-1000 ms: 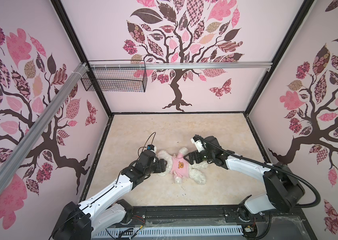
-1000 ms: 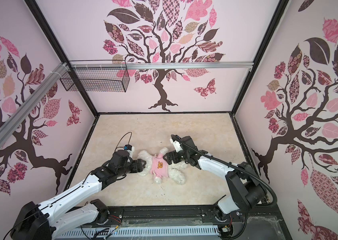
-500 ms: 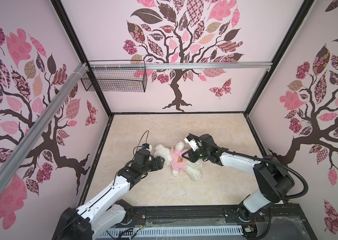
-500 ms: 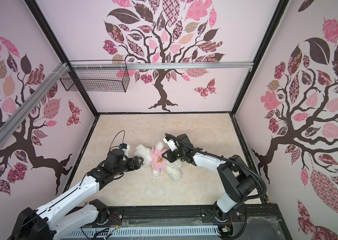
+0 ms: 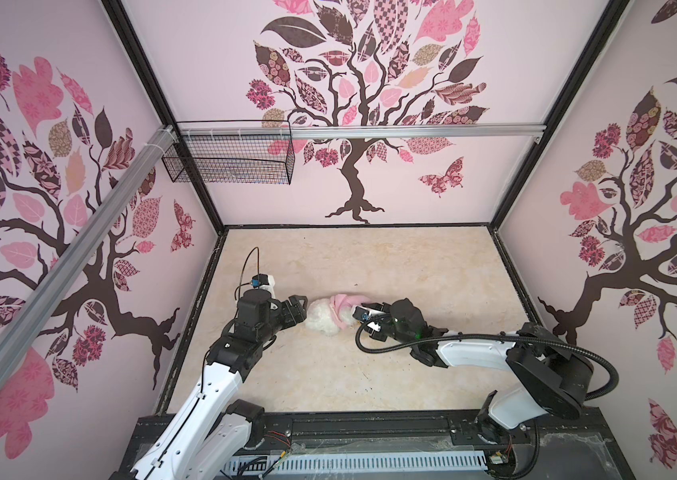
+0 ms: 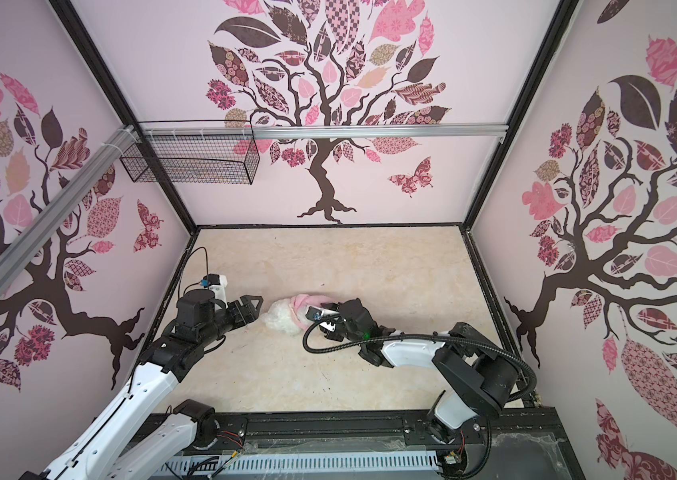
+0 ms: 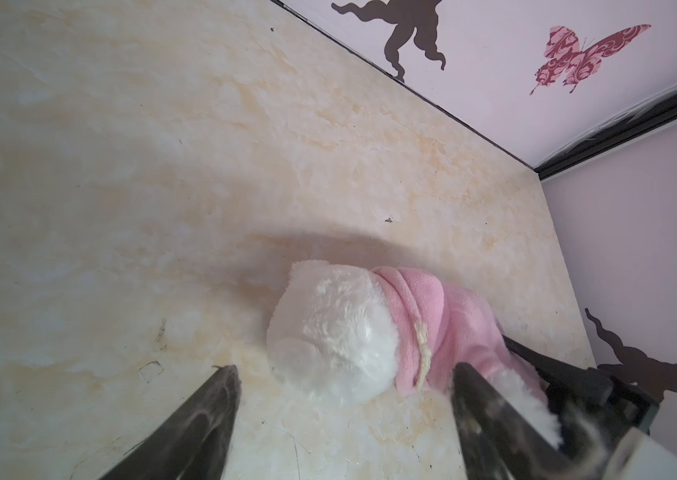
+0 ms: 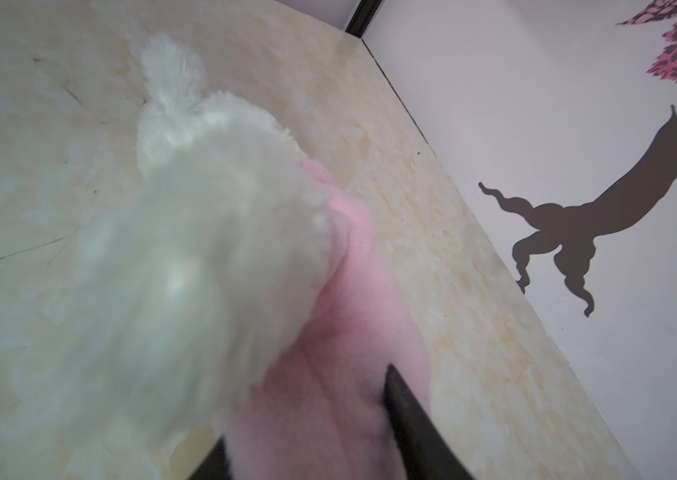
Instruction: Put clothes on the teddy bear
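In both top views the teddy bear (image 5: pixel 324 322) is lying mid tabletop (image 5: pixel 390 270) wearing the pink shirt (image 5: pixel 347 300), left wrist's showing the left hand (image 7: pixel 343 370) spread by its head, right wrist's showing the right hand (image 8: pixel 305 411) straddling the shirt, can't tell if pinching, so probably only tidying's remaining.

The teddy bear (image 5: pixel 324 322) is lying in the middle of the table (image 5: pixel 370 262). The left gripper (image 5: pixel 302 311) is gaping wide just beside its head, blocking that side. The right gripper (image 8: pixel 307 432) is straddling the shirt (image 5: pixel 347 300) opposite. A cable (image 5: pixel 374 352) is looping low on the bear's near side. Behind the bear, the table is running bare to the back wall (image 5: pixel 370 199). The wire basket (image 5: pixel 228 162) is hanging high in the back left corner.
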Robot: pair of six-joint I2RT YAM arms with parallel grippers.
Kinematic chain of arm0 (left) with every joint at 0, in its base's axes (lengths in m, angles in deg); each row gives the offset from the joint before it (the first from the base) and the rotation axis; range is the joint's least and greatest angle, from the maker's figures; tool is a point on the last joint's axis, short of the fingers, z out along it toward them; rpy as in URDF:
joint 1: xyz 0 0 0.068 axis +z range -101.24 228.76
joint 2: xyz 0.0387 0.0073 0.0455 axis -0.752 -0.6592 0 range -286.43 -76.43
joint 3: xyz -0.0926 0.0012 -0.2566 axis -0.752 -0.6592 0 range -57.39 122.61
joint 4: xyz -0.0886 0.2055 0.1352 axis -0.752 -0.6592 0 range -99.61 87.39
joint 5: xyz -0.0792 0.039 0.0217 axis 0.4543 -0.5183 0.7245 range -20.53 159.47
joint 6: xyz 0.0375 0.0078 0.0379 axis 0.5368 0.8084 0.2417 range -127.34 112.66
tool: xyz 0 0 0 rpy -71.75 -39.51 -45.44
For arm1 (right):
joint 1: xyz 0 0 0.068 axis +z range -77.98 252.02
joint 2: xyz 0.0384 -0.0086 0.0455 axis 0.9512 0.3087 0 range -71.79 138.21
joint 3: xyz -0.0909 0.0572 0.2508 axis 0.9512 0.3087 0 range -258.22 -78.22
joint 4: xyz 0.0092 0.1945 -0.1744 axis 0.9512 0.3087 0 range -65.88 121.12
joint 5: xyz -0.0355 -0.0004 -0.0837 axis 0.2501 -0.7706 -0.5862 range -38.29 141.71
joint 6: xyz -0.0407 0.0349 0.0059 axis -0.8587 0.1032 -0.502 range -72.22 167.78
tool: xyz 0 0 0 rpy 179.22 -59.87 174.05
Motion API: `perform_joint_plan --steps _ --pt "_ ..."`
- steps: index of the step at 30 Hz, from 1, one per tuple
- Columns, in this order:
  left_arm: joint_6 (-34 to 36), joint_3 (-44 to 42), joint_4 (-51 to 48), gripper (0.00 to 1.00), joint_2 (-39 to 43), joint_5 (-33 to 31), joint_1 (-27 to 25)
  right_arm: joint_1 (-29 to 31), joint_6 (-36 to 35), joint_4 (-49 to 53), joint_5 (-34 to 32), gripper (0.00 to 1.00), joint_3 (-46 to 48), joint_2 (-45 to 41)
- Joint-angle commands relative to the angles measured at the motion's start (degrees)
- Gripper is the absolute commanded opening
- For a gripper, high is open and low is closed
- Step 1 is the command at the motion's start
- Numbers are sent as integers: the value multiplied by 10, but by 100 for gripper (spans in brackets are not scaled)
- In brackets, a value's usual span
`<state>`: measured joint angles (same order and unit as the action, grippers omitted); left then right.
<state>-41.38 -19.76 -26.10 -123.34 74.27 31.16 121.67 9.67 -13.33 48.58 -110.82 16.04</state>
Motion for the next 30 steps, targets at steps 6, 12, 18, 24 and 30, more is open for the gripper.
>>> perform_joint_plan --steps 6,12,18,24,30 --pt "65 31 -20 81 -3 82 0 102 150 0 -19 66 84 -82" --pt "79 33 -17 81 -27 66 -58 103 343 74 12 74 149 -253" --pt "63 48 10 71 -92 63 -107 -20 581 164 208 63 138 -320" --pt "75 76 -35 62 -144 31 -162 -29 716 164 234 53 112 -251" --pt "74 64 -57 62 -153 -9 -210 -29 752 119 220 50 99 -175"
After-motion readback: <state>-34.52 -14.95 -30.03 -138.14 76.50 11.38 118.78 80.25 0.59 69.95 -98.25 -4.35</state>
